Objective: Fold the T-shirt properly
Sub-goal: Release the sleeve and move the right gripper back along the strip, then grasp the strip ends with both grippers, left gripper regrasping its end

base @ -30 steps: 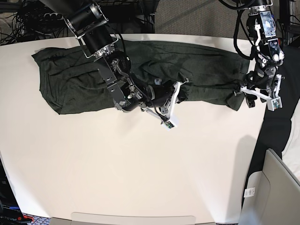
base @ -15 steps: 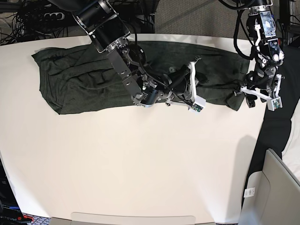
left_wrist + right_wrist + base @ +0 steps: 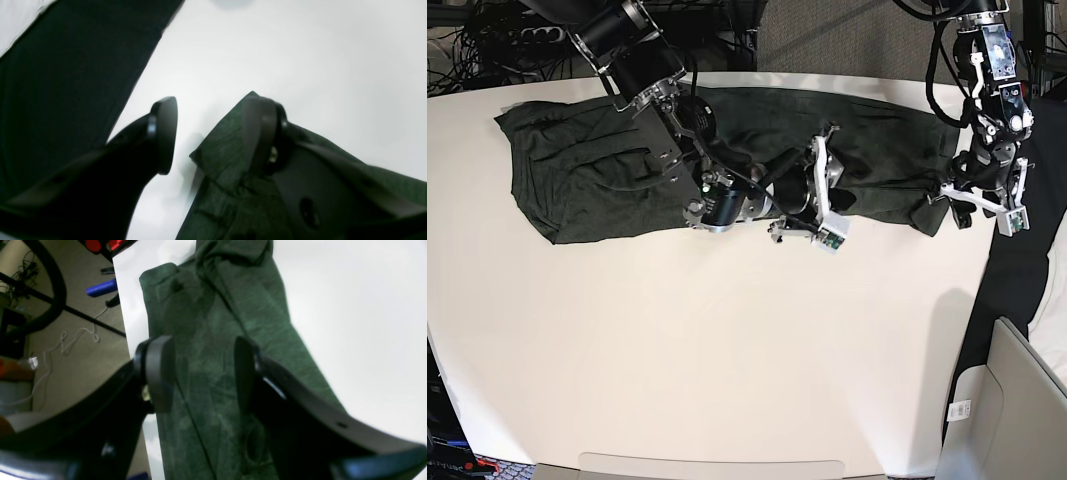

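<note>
The T-shirt (image 3: 597,170) is dark olive green and lies stretched in a long band along the far side of the white table (image 3: 727,350). My right gripper (image 3: 825,188) hovers over the shirt's middle. In the right wrist view it (image 3: 201,373) is open, with shirt fabric (image 3: 217,323) lying flat beneath the gap. My left gripper (image 3: 985,207) stands at the shirt's right end. Seen from the left wrist, it (image 3: 213,135) is open and a shirt corner (image 3: 227,186) lies on the table below the fingers, touching neither.
A black cloth (image 3: 1017,270) hangs off the table's right edge and fills the left of the left wrist view (image 3: 66,83). A grey box (image 3: 1007,400) stands at the lower right. Beyond the table's far edge, cables lie on the floor (image 3: 66,340).
My right gripper swept to the right across the shirt while shut, then opened and drew back slightly left. The left arm has not moved.
</note>
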You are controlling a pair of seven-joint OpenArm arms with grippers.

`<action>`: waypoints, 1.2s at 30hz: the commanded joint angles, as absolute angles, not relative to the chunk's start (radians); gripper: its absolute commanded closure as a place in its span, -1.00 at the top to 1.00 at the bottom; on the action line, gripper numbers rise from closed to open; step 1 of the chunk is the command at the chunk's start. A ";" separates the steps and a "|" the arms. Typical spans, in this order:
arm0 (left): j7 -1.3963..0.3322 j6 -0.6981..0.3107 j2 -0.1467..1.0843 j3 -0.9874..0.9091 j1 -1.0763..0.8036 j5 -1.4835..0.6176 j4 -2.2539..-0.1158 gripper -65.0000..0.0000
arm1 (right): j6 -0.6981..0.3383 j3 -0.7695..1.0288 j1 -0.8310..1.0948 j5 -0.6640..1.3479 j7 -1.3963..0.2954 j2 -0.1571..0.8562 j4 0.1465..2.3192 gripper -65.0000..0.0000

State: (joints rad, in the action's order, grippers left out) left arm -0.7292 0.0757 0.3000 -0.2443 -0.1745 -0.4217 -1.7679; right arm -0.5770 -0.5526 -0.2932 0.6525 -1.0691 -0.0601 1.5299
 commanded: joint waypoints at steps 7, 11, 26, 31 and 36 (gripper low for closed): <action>-0.733 0.071 0.363 -0.252 -0.211 -0.421 -1.787 0.11 | -0.581 -0.417 -0.248 0.665 -0.970 0.010 1.616 -0.24; -0.817 0.068 0.372 -0.249 -0.217 -0.421 -1.770 0.16 | -0.581 -0.390 -0.209 0.665 -0.972 0.058 1.659 -0.24; -0.986 -0.160 0.476 -0.240 -0.173 -0.426 -1.698 0.24 | -0.581 -0.338 -0.119 0.665 -0.972 0.137 1.761 -0.24; -0.986 -0.160 0.473 -0.240 -0.173 -0.426 -1.684 0.25 | -0.581 -0.332 -0.116 0.668 -0.972 0.160 1.762 -0.24; -0.980 -0.160 0.472 -0.240 -0.173 -0.426 -1.646 0.25 | -0.581 -0.332 -0.113 0.668 -0.972 0.160 1.768 -0.24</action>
State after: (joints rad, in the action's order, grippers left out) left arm -0.9947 -0.1581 0.4545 -0.2356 -0.1814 -0.4259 -1.6310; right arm -0.5735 -0.3351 -0.0971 0.6518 -0.9970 0.1623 1.7454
